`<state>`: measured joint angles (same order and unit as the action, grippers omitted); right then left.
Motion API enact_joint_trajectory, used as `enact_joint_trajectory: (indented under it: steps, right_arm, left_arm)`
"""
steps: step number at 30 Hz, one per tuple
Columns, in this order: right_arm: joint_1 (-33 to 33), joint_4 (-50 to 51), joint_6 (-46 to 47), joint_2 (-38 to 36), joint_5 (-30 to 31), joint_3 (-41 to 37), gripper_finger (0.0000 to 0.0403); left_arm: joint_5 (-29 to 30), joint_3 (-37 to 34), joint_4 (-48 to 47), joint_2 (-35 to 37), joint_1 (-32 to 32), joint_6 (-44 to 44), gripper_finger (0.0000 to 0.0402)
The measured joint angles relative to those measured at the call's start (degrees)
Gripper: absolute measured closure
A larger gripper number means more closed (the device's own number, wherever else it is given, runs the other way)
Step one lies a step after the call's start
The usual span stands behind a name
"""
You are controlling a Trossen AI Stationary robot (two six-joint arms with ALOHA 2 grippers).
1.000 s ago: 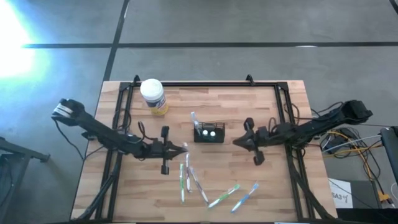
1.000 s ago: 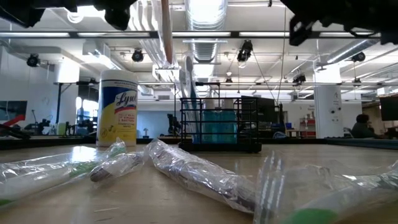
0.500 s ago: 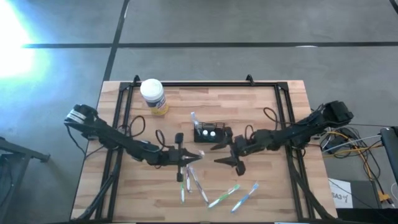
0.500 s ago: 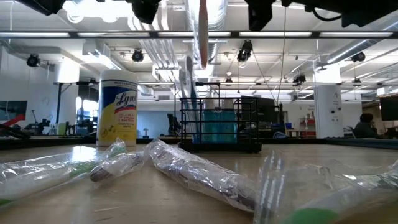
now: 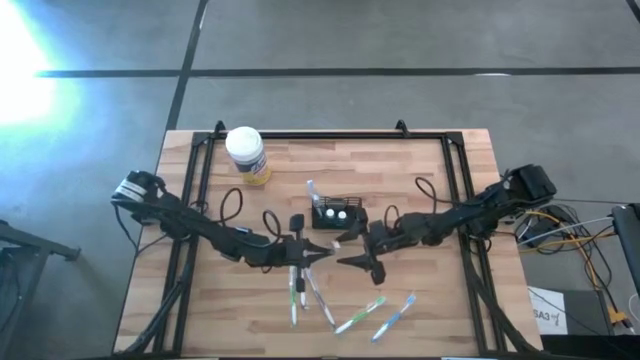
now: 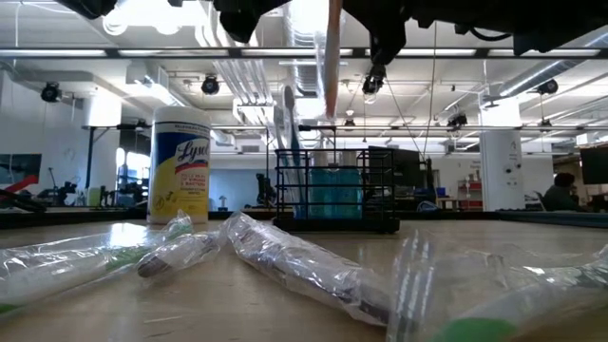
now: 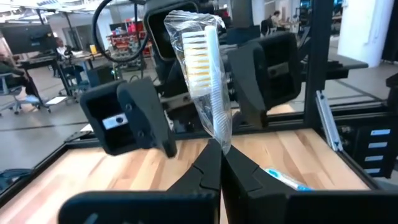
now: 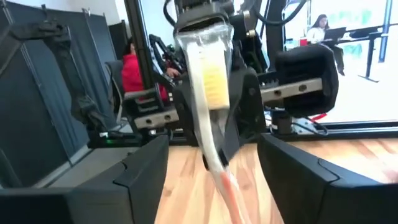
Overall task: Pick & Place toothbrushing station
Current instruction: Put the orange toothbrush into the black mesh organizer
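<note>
The toothbrushing station (image 5: 337,214) is a small black mesh box on the table's middle; in the low view it (image 6: 337,195) stands behind the loose brushes, and one brush (image 5: 312,190) sticks up out of it. Just near of it my left gripper (image 5: 322,250) is shut on a plastic-wrapped toothbrush (image 7: 208,81). My right gripper (image 5: 345,250) faces it, open. Its two fingers stand on either side of that brush (image 8: 208,87) without touching it. My left gripper pinches the wrapped toothbrush between its two fingers below the bristle head, on the wrapper around the handle (image 7: 219,140). The fingers come level from the table's left and lie across the brush. The brush stands upright, head up, its orange lower end (image 6: 331,95) hanging clear of the table.
Several wrapped toothbrushes (image 5: 300,290) (image 5: 360,313) (image 5: 395,315) lie on the wood near the front edge. A round white-lidded wipes jar (image 5: 247,155) stands at the far left. Black frame rails (image 5: 195,190) run along both table sides.
Both grippers have moved toward the table's middle and now face each other. My left gripper has carried the upright toothbrush toward the table's right edge. My right gripper has gone toward the table's left edge and opened, its fingers now flanking the brush.
</note>
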<state>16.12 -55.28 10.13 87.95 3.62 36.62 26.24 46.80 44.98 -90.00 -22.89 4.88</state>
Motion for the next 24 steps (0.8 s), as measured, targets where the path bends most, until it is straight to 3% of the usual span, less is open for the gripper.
enact_joint_trajectory:
  steps: [12, 24]
  right_arm:
    - [0.15, 1.15, -1.60, -0.58, 0.45, 0.60, 0.0249]
    - [0.11, 1.68, -2.85, 0.18, 0.40, 0.59, 0.0371]
  left_arm:
    - [-0.08, 0.18, -1.04, -0.07, 0.39, -1.52, 0.0401]
    - [-0.94, 0.05, -1.41, -0.04, 1.07, -2.53, 0.0401]
